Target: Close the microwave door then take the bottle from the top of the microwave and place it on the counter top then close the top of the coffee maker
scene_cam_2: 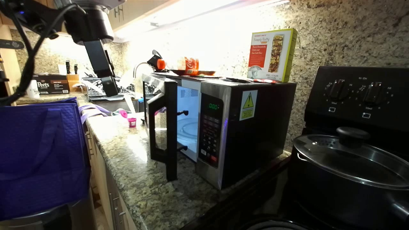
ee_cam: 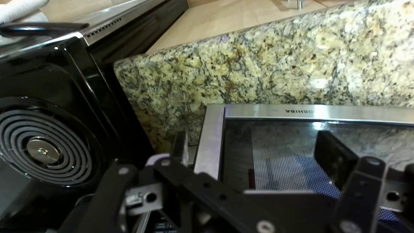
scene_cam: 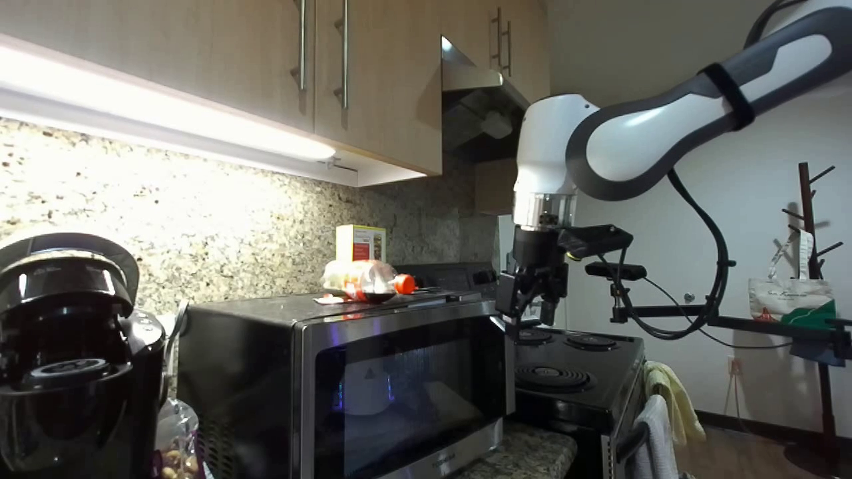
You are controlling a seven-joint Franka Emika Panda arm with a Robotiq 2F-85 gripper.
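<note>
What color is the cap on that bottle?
The bottle cap is orange-red, clearest in an exterior view.

In an exterior view: near the rounded black coffee maker (scene_cam: pixel 66 346), facing past the boxy black-and-steel microwave (scene_cam: pixel 253 372) to the black coil stove (scene_cam: pixel 616 369). In an exterior view: near the glass-lidded black pot (scene_cam_2: pixel 338 201), facing roughly back. Both share the microwave, from opposite ends. Wrist view: near, steeply down onto its steel-framed dark-glass door (ee_cam: pixel 281 142) (dark lettering (ee_cam: pixel 299 111) inverted).

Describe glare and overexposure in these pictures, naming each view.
In an exterior view, the under-cabinet light is blown out to white; in an exterior view, the backsplash is washed out behind the bottle; in the wrist view, bright spots glint on the counter top and the microwave door.
</note>
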